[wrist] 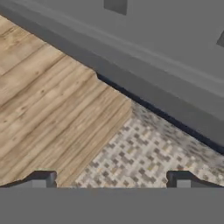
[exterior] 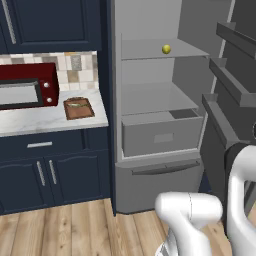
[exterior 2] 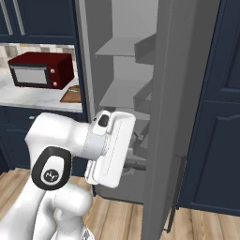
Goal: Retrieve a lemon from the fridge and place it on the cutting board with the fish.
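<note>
- Lemon (exterior: 166,49) is seen on the upper fridge (exterior: 150,100) shelf from the left base.
- Gripper (wrist: 112,181) is spread wide, empty, above wooden floor (wrist: 48,100).

No readable text, label, brand or number is to be found here. The red microwave (exterior: 27,86) front is seen bare of markings, and the grey fridge (exterior: 160,125) shelves and drawer are shown plain, without any lettering.
</note>
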{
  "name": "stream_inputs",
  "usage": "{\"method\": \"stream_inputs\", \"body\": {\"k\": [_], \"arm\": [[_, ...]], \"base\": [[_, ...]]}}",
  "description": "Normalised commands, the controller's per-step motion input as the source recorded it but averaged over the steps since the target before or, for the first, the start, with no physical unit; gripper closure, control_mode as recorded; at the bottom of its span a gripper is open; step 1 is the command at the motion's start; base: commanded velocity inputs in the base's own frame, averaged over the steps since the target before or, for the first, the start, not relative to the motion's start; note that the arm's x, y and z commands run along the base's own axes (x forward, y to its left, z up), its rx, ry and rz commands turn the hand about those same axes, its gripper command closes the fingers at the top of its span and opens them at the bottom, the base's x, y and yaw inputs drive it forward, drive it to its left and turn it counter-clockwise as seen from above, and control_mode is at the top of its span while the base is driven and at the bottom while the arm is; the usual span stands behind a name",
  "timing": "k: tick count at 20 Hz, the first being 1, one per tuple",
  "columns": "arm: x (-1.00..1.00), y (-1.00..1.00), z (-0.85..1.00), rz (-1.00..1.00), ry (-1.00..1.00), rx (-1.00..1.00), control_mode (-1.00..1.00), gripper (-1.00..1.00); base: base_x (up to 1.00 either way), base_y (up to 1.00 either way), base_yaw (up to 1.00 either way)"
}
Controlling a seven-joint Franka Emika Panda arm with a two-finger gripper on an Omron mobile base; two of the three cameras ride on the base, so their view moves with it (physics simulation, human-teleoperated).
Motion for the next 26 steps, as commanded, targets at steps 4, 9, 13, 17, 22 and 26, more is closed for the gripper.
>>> {"method": "stream_inputs", "body": {"k": [4,9,13,17,22,26], "arm": [[0.09,0.93,-0.34,-0.02,0.14,-0.56,-1.0,-1.0],[0.0,0.41,-0.46,0.01,0.12,-0.15,-1.0,-1.0],[0.11,0.46,-0.51,0.0,0.12,-0.1,-1.0,-1.0],[0.44,0.39,-0.83,0.0,0.0,-0.11,-1.0,-1.0],[0.48,-0.07,-0.79,-0.06,0.0,-0.06,-1.0,-1.0],[0.4,-0.39,-0.83,-0.11,-0.01,0.0,-1.0,-1.0]], "base": [[0.0,0.0,0.0],[0.0,0.0,0.0],[0.0,0.0,0.0],[0.0,0.0,0.0],[0.0,0.0,0.0],[0.0,0.0,0.0]]}}
